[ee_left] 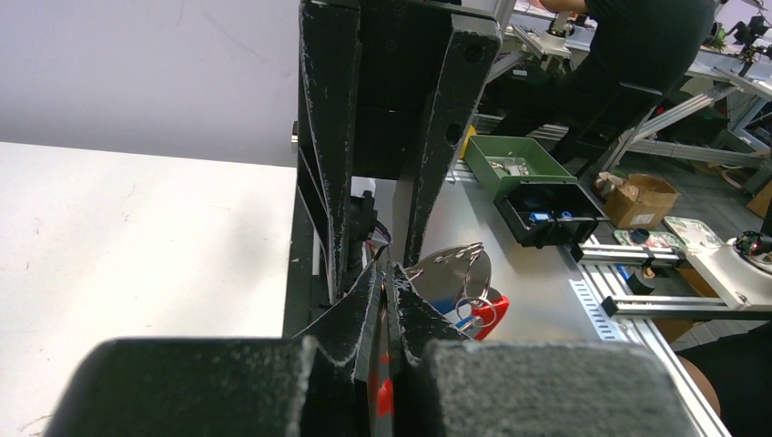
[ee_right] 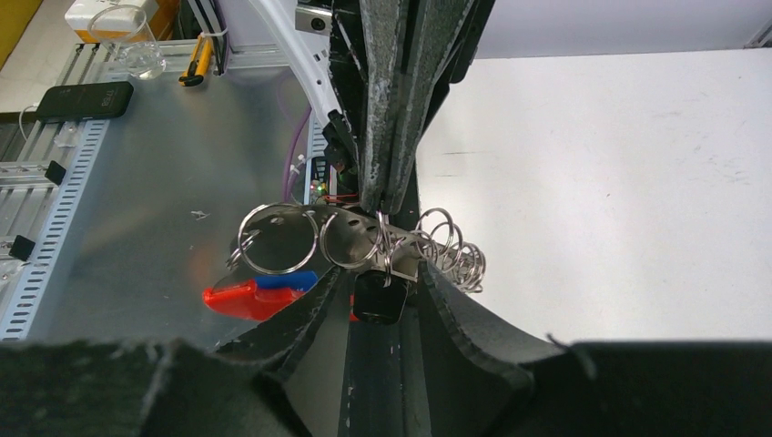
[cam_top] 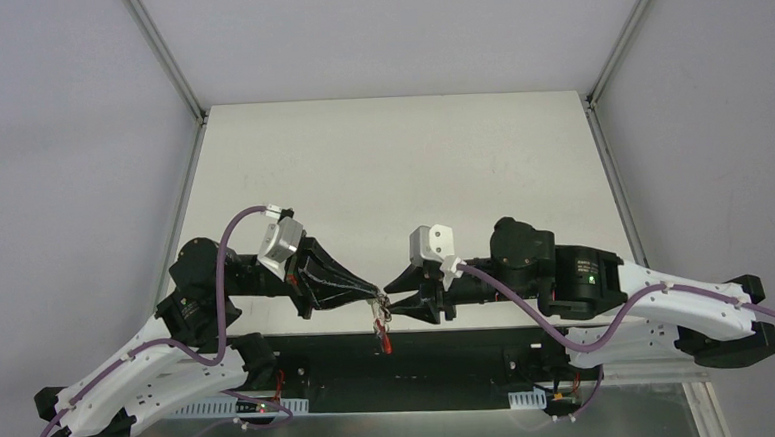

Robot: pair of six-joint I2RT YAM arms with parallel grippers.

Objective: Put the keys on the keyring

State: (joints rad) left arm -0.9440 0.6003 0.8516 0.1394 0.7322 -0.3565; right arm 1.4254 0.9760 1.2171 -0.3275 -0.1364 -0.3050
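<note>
I am looking at the pale table (cam_top: pixel 390 158), with both arms meeting over its 6 o'clock edge. The left gripper (cam_top: pixel 371 290) is pinching fully closed on the keyring (cam_top: pixel 380 319), a bunch of thin silvery loops. From above, the bunch is hanging with its long axis running 12 to 6 o'clock, a red piece (cam_top: pixel 381 342) pointing to 6. The right gripper (cam_top: pixel 389 292) is standing narrowly apart around a black key head (ee_right: pixel 377 300); I cannot tell whether it is touching.
</note>
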